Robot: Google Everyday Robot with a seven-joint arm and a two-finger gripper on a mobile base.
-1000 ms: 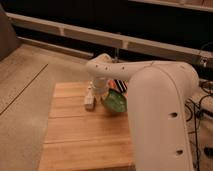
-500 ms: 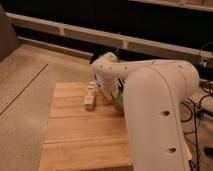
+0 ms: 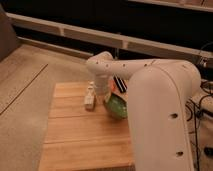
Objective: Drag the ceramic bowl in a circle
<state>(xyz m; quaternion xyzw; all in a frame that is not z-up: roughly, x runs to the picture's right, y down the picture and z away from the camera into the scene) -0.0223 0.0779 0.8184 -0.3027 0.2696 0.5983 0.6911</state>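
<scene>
Closest to the camera is the big white rounded arm segment [image 3: 160, 115], which fills the right side and hides part of the light slatted wooden tabletop [image 3: 75, 135], including its right edge.

Past that is the ceramic bowl [image 3: 116, 106], round, shallow and glossy green with a darker rim. It sits right of the table's middle, tucked against the arm so its right side is hidden. It looks a bit tilted to me, but I can't say for sure.

The gripper [image 3: 103, 94] comes down from the wrist just at the bowl's left rim. It's shut, but honestly I can't tell whether it has hold of the rim or is only pressing on it.

Just left of the gripper is a small whitish rectangular block [image 3: 89, 98], very near it. Behind the bowl there's a small dark striped thing with some orange on it [image 3: 120, 85]. Further back are bare floor and a long pale ledge [image 3: 75, 32] against a dark wall.

What I'd worry about:
- A circle swinging left would probably knock the block, since it's right in the path.
- Swinging back could bump the striped thing.
- If the contact on that glossy rim is shallow, the bowl could slip out or tip instead of sliding.
- The table edge on the right is out of sight, so a wide loop that way is risky.
</scene>
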